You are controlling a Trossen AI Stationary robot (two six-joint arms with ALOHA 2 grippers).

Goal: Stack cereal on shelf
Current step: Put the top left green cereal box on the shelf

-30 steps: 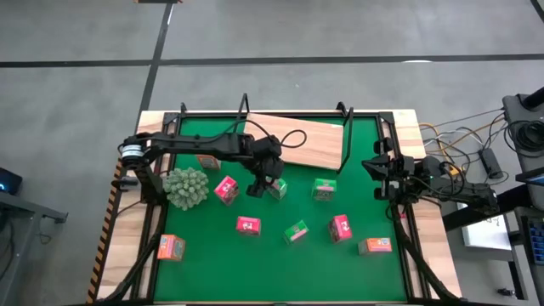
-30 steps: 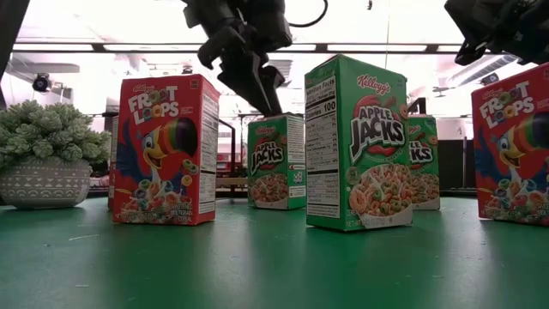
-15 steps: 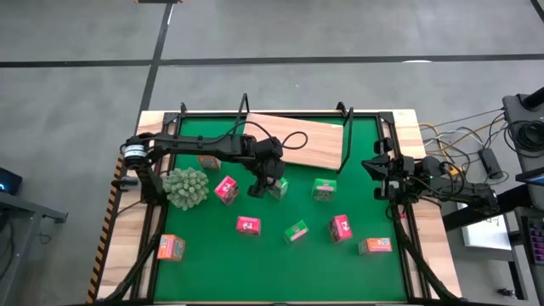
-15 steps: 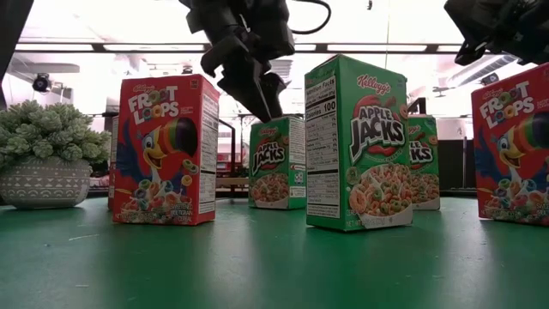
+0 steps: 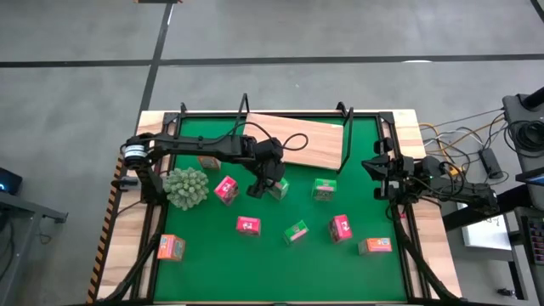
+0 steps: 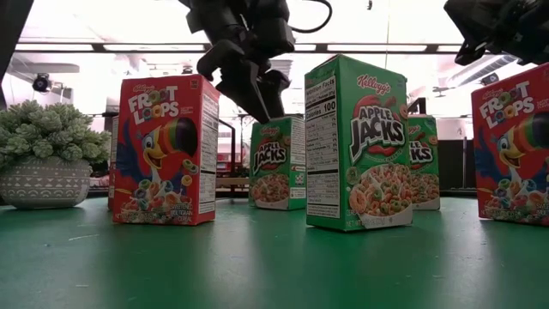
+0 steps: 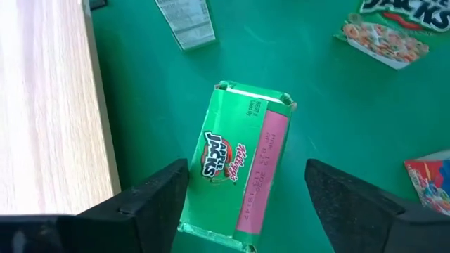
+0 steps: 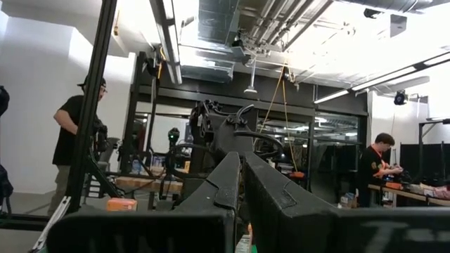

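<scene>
Hovering left hand (image 7: 242,193), fingers apart, green cereal box (image 7: 239,165) directly beneath

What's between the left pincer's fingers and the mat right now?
A green Apple Jacks box, top face up, sits under the open left pincer. In the left wrist view it lies between the fingers, neither touching; bare green mat surrounds it.

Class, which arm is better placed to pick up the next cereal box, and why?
Left: its open pincer hangs directly over a green cereal box beside the shelf. The right pincer waits shut at the table's edge.
</scene>
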